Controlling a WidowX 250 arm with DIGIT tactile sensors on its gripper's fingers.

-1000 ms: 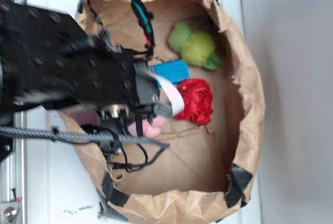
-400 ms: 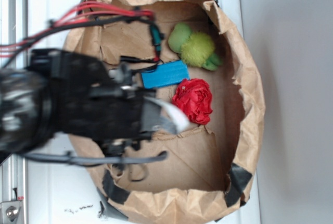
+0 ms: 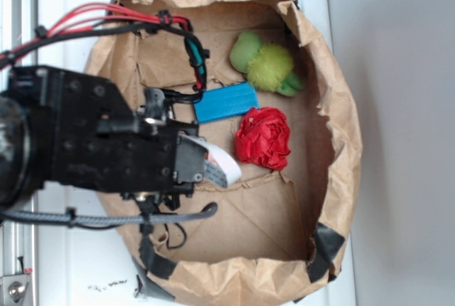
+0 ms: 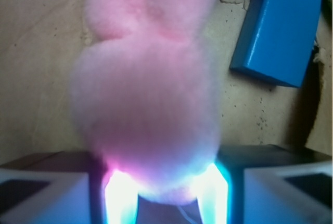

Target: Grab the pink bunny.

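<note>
End effector pinches the pink bunny, hidden beneath the arm in the exterior view.

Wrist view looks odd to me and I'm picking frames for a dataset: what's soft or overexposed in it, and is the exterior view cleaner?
Wrist view: the pink bunny fills the frame out of focus, and glowing pads of the claw blow out white-cyan at its base; the blue block is sharper. Exterior view: evenly lit and fairly sharp, but the arm hides the bunny.
</note>
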